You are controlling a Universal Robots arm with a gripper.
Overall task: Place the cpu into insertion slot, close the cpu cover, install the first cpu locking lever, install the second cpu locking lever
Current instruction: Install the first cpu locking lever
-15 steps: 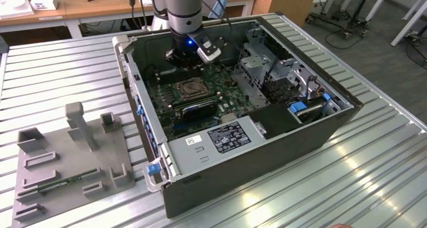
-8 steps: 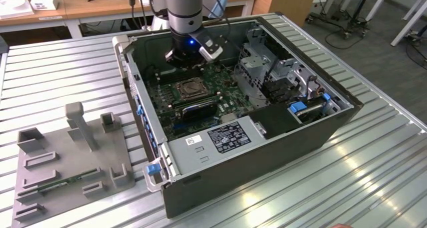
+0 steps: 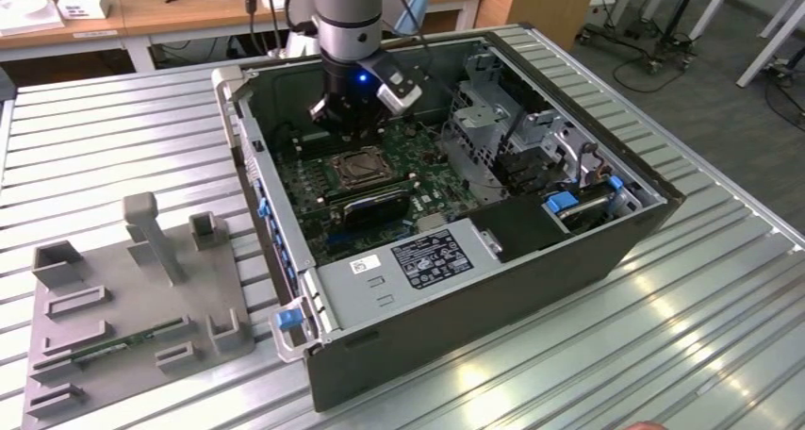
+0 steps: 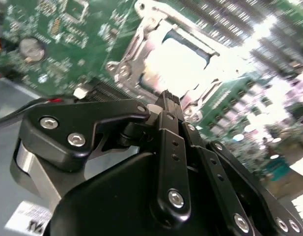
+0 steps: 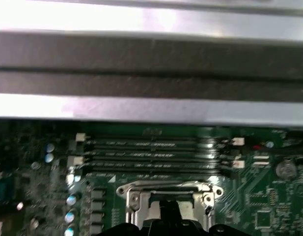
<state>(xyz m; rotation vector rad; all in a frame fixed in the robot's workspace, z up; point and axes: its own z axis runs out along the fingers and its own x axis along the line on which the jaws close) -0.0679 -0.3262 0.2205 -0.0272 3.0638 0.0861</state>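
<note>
A glossy silver metal cpu cover is seen framing the bright, reflective metal top of the cpu in the second wrist view. The green circuit board is shown with a slightly shiny lacquered surface, and the long black plastic memory slots on it look matt. The gripper is built of smooth black plastic or coated metal links with a satin sheen, fastened by bright steel screws. In the exterior view, the dark grey computer case is given a matt painted finish, while the ribbed metal table is brushed and reflective. The grey holder fixture looks matt, like printed plastic.
</note>
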